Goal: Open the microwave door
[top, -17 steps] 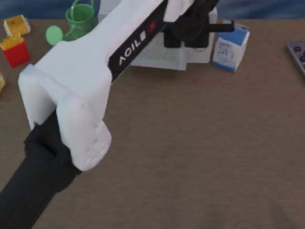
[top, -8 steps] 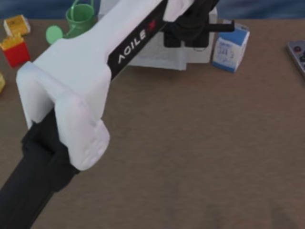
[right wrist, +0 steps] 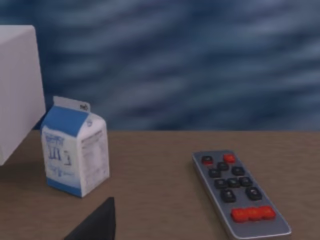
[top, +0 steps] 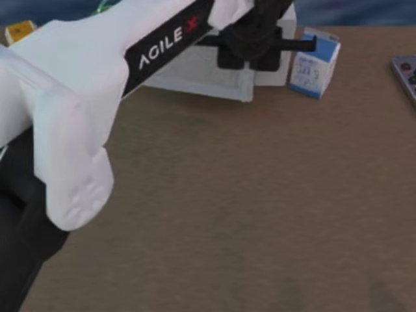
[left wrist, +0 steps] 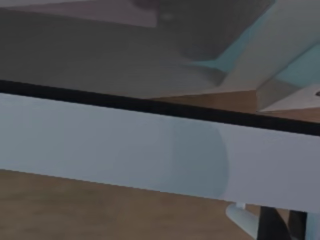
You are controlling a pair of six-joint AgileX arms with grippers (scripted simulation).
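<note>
The left arm (top: pixel 97 84) reaches diagonally across the table (top: pixel 260 208) from the near left, its big white casing filling much of the top view. Its left tool (top: pixel 250 55) sits at the far edge, right at the front of the microwave (top: pixel 286 39), a small white box standing at the back of the table, a little left of centre. The microwave door (top: pixel 201 78) is swung partly out from the body: it juts forward at an angle over the brown surface, its free edge beside the dark tool. The tool is right against that edge, but the arm covers the fingers, so I cannot tell whether they are clenched on the door or loose.

The left wrist view is filled by a long pale panel (left wrist: pixel 125 150) with a dark strip along one edge, slanting across the picture, with table behind it; it appears to be the door seen close up.

Just to the right of the microwave stands a blue-and-white milk carton (top: pixel 314 63), upright and close to the tool but apart from it. At the far right edge of the table lies a grey remote control (top: pixel 406 75) with dark and red buttons.

The right arm does not appear from above. Its wrist camera looks at the carton, the remote and a corner of the microwave, and only a dark sliver of the right tool (right wrist: pixel 97 225) shows, so its state I cannot tell.
</note>
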